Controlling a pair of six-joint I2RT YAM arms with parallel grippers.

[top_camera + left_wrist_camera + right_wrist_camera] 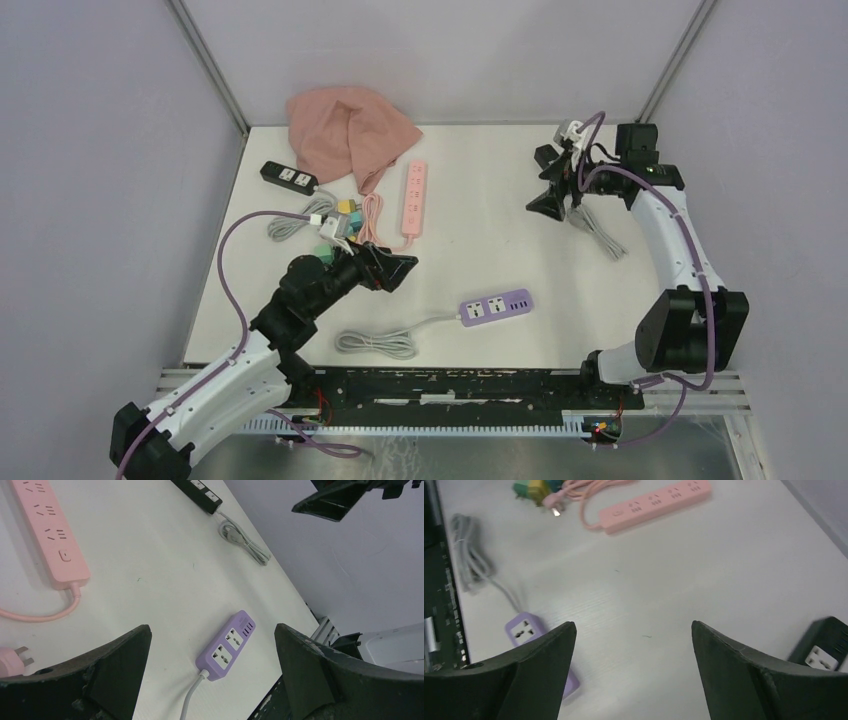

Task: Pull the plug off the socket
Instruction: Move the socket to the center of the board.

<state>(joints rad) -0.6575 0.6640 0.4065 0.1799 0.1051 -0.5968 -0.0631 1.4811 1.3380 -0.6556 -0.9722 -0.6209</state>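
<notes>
A purple socket strip (495,307) (227,647) lies at the table's near middle, both its sockets bare, with its grey cord coiled (375,343) to the left. My left gripper (400,268) (212,628) hovers open left of it, holding nothing. My right gripper (548,183) (633,624) hangs open and empty at the far right, above a black socket strip (824,650) (200,492) and its grey cord (600,235). A pink strip (414,198) lies at the back middle; its pink plug (553,505) rests loose on the table. No plug shows in any socket.
A pink cloth (350,130) is bunched at the back left. Another black strip (288,177) and a grey cord (290,225) lie near the left wall. Coloured adapters (345,210) sit by the pink cable. A black rail (450,385) runs along the near edge.
</notes>
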